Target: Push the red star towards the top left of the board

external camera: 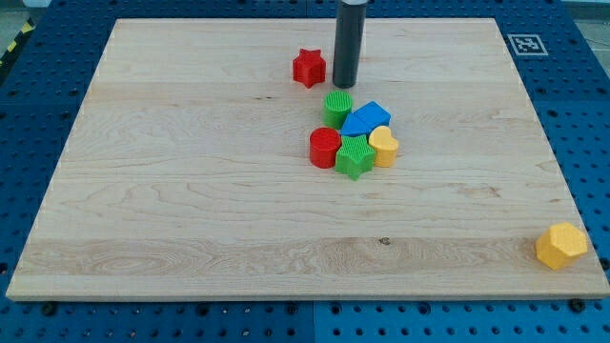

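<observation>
The red star (pixel 308 68) lies on the wooden board (pixel 191 191) near the view's top, a little left of centre. My tip (pixel 344 85) stands just to the right of the star, a small gap apart, and just above the green cylinder (pixel 337 108). The rod rises straight up out of the view's top.
Below the tip is a tight cluster: the green cylinder, a blue block (pixel 367 119), a red cylinder (pixel 325 148), a green star (pixel 355 156) and a yellow heart (pixel 383 147). A yellow hexagon (pixel 560 245) sits at the board's bottom right edge. A marker tag (pixel 526 43) is at the top right corner.
</observation>
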### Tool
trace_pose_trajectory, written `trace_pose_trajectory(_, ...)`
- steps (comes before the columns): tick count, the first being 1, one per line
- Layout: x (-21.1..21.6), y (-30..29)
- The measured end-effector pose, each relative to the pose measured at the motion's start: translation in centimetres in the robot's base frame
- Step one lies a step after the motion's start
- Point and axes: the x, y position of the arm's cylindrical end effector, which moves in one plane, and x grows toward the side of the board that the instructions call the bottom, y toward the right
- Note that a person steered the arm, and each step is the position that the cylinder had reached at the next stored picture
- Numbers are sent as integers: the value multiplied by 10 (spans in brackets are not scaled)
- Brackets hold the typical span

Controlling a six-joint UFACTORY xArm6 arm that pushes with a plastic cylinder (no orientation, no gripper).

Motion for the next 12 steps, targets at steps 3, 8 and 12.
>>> trace_pose_trajectory(3, -12, -43)
trace_pose_trajectory(8, -45, -83)
trace_pose_trajectory(12, -36, -134)
